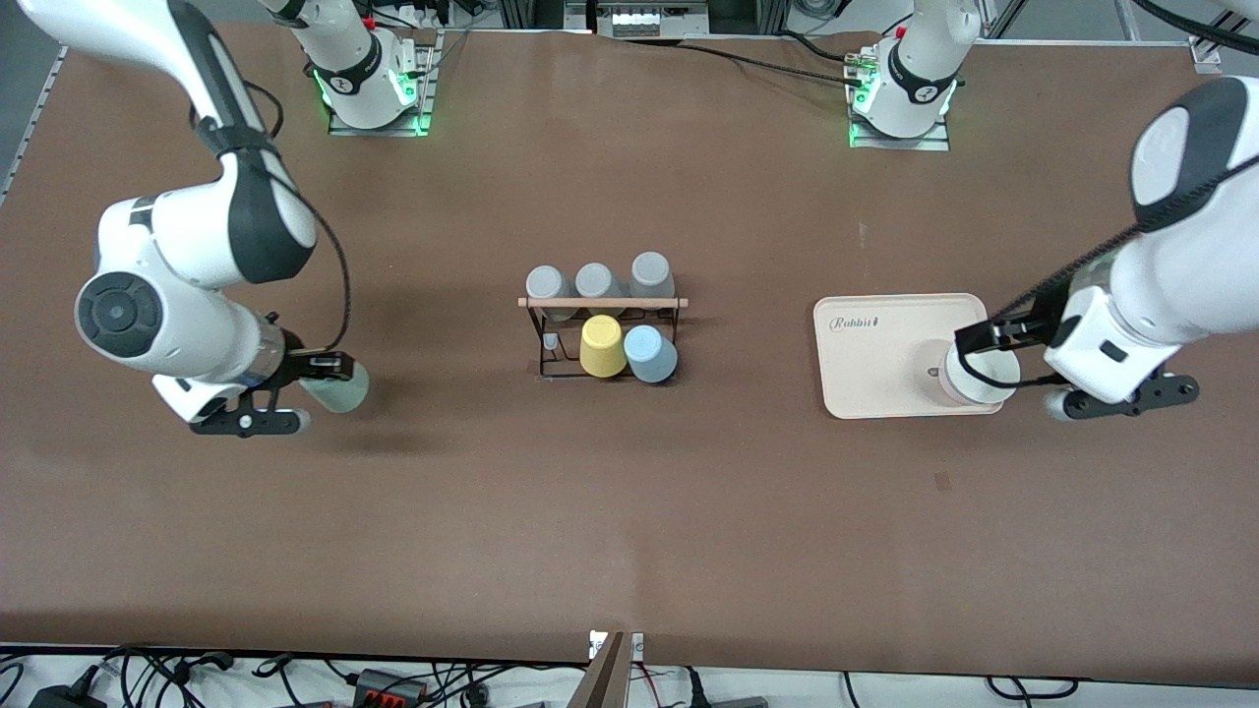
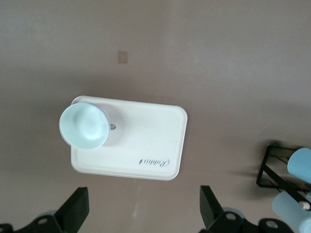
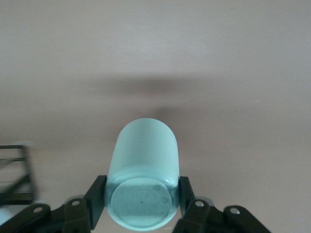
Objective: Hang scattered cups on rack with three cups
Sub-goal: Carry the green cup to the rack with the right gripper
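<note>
Front view: right gripper (image 1: 317, 379), fingers clamped on the mint cup (image 1: 337, 385), hangs over bare table toward the right arm's end, well apart from the rack (image 1: 602, 329), so mouth should meet a free peg squarely; left gripper (image 1: 987, 346), fingers wide, waits over the cream tray (image 1: 875, 364).

The brown surface (image 1: 629, 511) carries a small black wire-frame rack (image 1: 602, 334) near its middle and a cream tray (image 1: 885, 354) well apart from it, toward the left arm's end. A small brownish mark (image 1: 942, 481) sits on the surface nearer the front camera than the tray. The two arms' bases (image 1: 374, 88) stand along the edge farthest from that camera.
</note>
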Robot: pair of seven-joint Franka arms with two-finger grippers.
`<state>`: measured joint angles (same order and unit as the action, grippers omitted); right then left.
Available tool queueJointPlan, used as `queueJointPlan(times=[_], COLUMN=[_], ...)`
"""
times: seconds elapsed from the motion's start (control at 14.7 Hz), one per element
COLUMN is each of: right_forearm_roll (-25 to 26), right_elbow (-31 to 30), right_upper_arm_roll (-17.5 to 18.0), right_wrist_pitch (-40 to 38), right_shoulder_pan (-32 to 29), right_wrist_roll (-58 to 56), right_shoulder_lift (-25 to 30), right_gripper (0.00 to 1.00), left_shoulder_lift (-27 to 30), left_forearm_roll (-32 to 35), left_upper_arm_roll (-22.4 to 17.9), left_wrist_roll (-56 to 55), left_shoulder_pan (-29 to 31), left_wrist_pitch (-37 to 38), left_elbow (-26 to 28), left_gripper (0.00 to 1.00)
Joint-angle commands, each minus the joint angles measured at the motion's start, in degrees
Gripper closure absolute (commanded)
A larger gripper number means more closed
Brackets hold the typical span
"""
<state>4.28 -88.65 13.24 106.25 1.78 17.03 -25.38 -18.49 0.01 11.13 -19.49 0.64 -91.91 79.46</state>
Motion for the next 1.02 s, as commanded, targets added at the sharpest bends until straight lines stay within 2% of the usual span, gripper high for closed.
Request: queueJointPlan(times=[0.0,0.14,0.34,0.48,0.82,0.95], right_forearm_roll=[-3.3,-3.6,-3.4,-3.3,-2.9,-2.4], right_elbow=[4.2,6.0,7.8,9.9,14.7,14.6], right_upper_arm_roll=[-0.1,-0.1,-0.2,-0.2,-0.3,-0.3], right_wrist_pitch=[-3.1,-3.1,-2.7,-2.4,-2.3,-2.3], right_shoulder_pan=[5.1,9.2,14.6,17.0,22.0,22.7], right_wrist_roll=[7.2,13.4,21.3,25.7,35.0,35.5], right_shoulder_lift=[-0.9,-1.5,-2.6,-4.0,-8.5,-9.6], right_gripper=[0.70,0.70,0.70,0.70,0.70,0.70], left_shoulder_lift=[10.9,9.5,7.4,7.1,12.5,14.4], left_forearm_roll=[1.1,1.0,1.3,1.3,-0.4,-0.5], left_upper_arm_roll=[0.5,0.5,0.4,0.2,0.4,0.6], left_wrist_roll=[1.4,6.0,6.4,7.7,10.6,9.7], left_shoulder_pan=[0.2,0.2,-0.2,0.2,1.3,1.2], left_wrist_pitch=[-10.1,-9.1,-4.3,-4.2,-3.1,-6.3], left_elbow=[17.6,14.8,9.9,9.0,14.6,17.3], left_gripper=[0.00,0.00,0.00,0.00,0.00,0.00])
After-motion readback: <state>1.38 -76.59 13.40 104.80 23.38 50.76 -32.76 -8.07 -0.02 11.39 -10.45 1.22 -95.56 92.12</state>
